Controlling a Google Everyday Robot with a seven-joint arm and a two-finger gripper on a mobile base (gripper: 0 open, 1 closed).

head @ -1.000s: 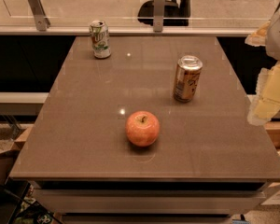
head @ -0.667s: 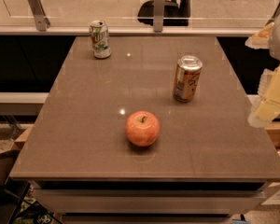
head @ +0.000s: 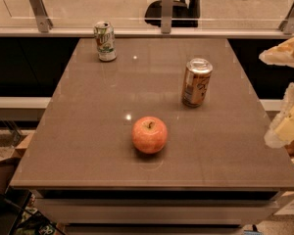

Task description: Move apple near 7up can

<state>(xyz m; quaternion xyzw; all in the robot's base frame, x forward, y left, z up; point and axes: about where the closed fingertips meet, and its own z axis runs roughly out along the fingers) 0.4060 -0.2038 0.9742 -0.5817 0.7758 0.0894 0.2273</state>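
The red-orange apple point(head: 149, 134) sits on the brown table point(head: 88, 131), near the front middle, stem up. The white and green 7up can point(head: 105, 41) stands upright at the table's far left, well away from the apple. My gripper point(head: 267, 98) is at the right edge of the view, beyond the table's right side and to the right of the apple. Its two cream fingers point(head: 288, 124) stand wide apart, one above the other, with nothing between them.
A brown-gold can point(head: 196, 82) with a silver top stands upright right of centre, between the apple and the gripper. A glass railing with metal posts point(head: 166, 10) runs behind the table. A cardboard box point(head: 10, 165) lies on the floor at left.
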